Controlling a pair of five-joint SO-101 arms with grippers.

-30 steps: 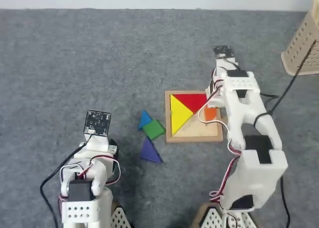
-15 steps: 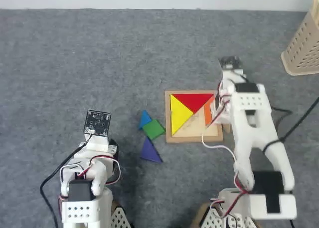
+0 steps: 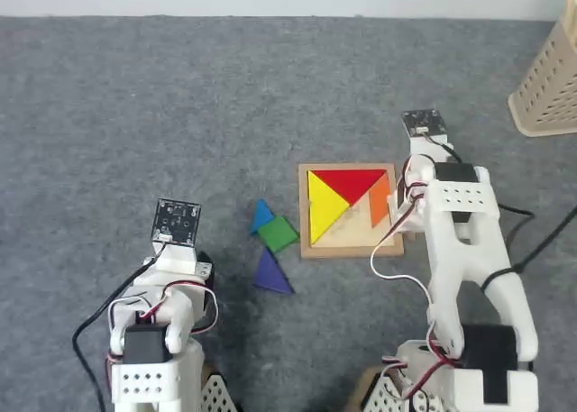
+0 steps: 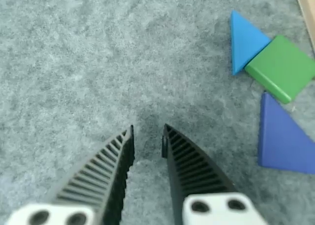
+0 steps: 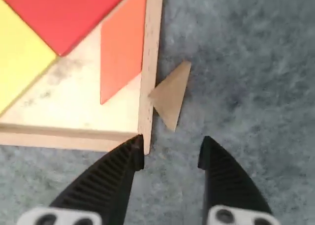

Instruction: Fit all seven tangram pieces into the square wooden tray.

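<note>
The square wooden tray (image 3: 361, 234), right of centre in the high view, holds a red triangle (image 3: 347, 183), a yellow triangle (image 3: 323, 209) and an orange piece (image 3: 380, 200). A tan triangle (image 5: 171, 94) lies against its outer wall. The right gripper (image 5: 172, 145), spread and empty, hovers beside it and should probably straddle the triangle clear of that wall. The left gripper (image 4: 147, 131), slightly parted, holds nothing.

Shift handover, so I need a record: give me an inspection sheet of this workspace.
Surface: grey carpet.
Job's things: wooden tray holds red triangle, yellow triangle, orange piece; light blue triangle, green square, dark blue triangle loose on carpet; tan triangle against tray's outer rim.
Clutter: nothing seen.
End effectors: left end effector open, empty, over carpet; right end effector open, empty, by tray corner.
Cables: black cable trails on carpet.
Surroundings: perforated basket at far corner.
</note>
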